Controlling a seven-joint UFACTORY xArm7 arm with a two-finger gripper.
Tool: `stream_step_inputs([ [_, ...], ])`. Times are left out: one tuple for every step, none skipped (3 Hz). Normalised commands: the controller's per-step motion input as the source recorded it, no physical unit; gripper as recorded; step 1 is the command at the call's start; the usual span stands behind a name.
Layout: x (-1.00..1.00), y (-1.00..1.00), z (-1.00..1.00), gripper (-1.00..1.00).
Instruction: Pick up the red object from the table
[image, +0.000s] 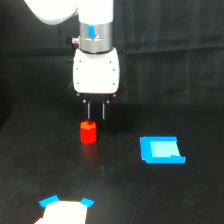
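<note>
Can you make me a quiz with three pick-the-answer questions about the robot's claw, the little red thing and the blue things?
1. Where is the red object?
A. right below the claw
B. on the blue rectangle
C. at the exterior view's right edge

2. What colour is the table?
A. white
B. black
C. green

3. What is the claw doing?
A. squeezing the red object
B. hanging just above it, fingers apart
C. lying on the table

Answers:
1 A, the red object sits under the fingertips.
2 B, the surface is dark black.
3 B, the fingers end above the red top, with a gap between them.
</note>
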Motion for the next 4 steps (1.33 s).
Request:
stream_step_inputs([
  [-0.46,0.7,1.0,0.93],
  [0.79,-0.73,0.23,1.0],
  [-0.05,-0.29,0.28,-1.0],
  [1.0,-1.0,0.13,1.0],
])
